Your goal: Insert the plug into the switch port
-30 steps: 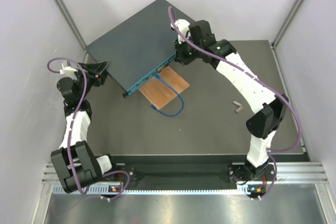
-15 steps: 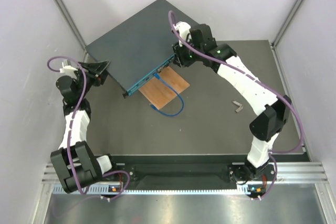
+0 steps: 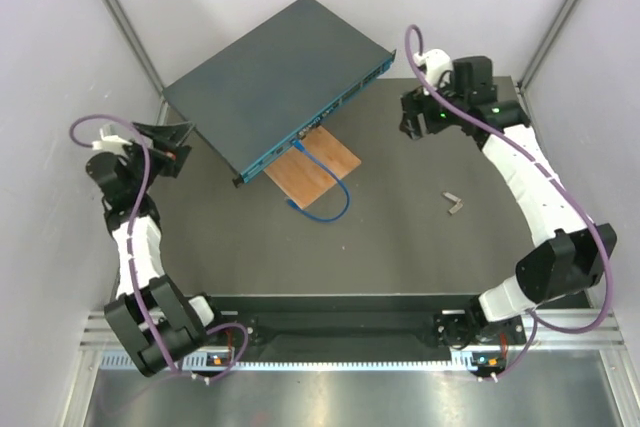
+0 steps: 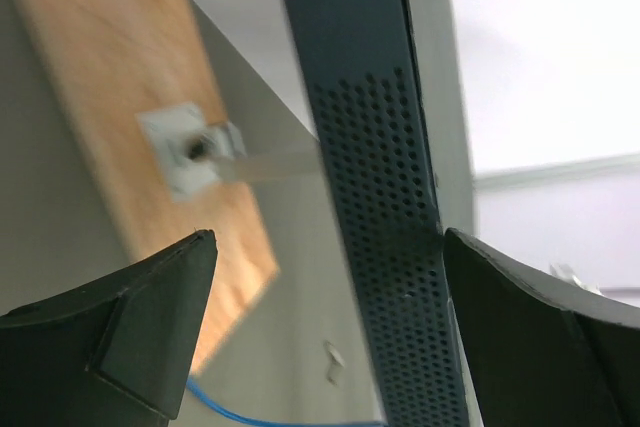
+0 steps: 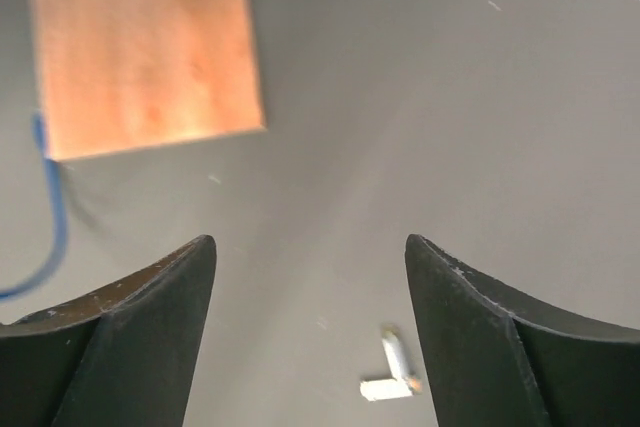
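The left arm (image 3: 132,247) and right arm (image 3: 535,182) have white links, black joints and looping purple cables (image 3: 407,42).

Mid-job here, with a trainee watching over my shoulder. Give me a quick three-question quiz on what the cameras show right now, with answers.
1. True or false: the right gripper is holding the blue cable.
2. Relative to the switch, the wooden board lies: A) on top of it; B) on the mat beside its port face; C) behind it, at the back wall.
3. Fill in: the left gripper faces the switch's perforated side with its jaws ____.

Key: 1 false, its jaws are apart with only bare mat between them; 2 B; 3 open.
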`<state>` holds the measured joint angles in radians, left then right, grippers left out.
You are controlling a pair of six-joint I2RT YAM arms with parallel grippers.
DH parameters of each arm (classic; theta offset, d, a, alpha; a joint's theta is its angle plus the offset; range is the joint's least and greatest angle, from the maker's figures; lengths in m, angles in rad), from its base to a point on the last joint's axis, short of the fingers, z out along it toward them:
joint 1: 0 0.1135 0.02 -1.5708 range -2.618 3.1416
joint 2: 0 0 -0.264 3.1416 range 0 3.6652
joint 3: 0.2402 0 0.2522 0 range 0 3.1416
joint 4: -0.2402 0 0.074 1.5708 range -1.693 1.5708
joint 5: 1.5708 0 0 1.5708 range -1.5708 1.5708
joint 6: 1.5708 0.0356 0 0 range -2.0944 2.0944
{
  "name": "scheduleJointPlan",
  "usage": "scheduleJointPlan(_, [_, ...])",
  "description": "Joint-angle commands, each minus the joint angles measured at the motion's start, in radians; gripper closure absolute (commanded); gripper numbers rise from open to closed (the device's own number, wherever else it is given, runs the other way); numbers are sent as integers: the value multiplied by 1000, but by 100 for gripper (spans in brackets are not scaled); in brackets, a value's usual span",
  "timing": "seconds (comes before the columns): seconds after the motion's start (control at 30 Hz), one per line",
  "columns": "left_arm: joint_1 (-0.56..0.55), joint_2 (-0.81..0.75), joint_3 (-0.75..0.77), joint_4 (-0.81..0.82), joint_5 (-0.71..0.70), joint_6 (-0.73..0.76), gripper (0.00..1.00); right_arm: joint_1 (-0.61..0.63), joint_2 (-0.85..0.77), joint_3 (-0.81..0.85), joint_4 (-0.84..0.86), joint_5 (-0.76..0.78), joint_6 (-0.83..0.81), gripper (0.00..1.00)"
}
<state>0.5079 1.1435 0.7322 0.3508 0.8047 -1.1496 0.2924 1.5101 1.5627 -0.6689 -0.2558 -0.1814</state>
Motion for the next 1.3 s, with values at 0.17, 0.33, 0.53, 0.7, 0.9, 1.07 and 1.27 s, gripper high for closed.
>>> scheduleJointPlan(0.17, [126,-106,220,-493,-168,532,1,-185,-10,-92,-146,3,-203,24])
scheduleJointPlan(0.33, [127,-165,288,-506,-55,708,2,-282,67,-127,-228,13,-366,28])
scheduleJointPlan(0.53, [103,-189,314,-475,63,795,7,-282,209,-125,-276,55,-481,37])
scheduleJointPlan(0.7, [77,-238,314,-432,126,861,7,-269,275,-212,-236,78,-523,39])
scheduleJointPlan(0.9, [41,-225,340,-360,197,826,9,-266,320,-294,-167,119,-538,44])
scheduleJointPlan(1.07, [-66,-222,357,-358,140,872,9,-266,340,-311,-124,125,-538,55])
scheduleJointPlan(1.27, [-192,-211,360,-368,71,912,10,-265,337,-320,-113,132,-535,76])
